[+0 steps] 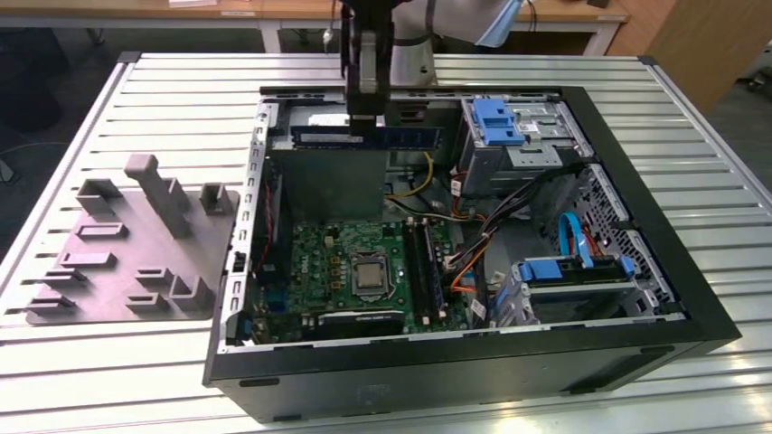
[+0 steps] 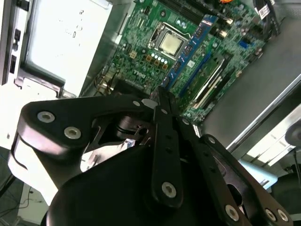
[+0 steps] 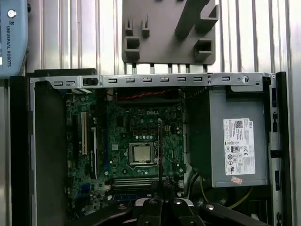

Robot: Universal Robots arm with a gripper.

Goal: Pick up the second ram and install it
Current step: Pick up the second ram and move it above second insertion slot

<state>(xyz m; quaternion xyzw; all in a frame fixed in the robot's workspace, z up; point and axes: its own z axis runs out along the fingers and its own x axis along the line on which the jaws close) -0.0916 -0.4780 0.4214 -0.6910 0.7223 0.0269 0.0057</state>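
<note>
Exterior view is showing the black two-fingered gripper hanging above the motherboard area beside the grey metal power-supply box. Its jaws are pinching nearly closed on the second ram, a long, thin, dark blue-black memory stick. The stick is hanging level, clear of the box, and about equal lengths are reaching out from the fingers toward the exterior view's left and right.

That box is sitting inside the open black computer case, which is lying on the ribbed aluminium table. A green motherboard is lying just beside the box within the case. A grey moulded fixture tray is resting on the table outside the case, well apart from the box.

First wrist view is catching the stick edge-on as a thin dark line rising from the gripper, beside the box. Second wrist view is showing the stick running away from the closed fingers over the motherboard.
</note>
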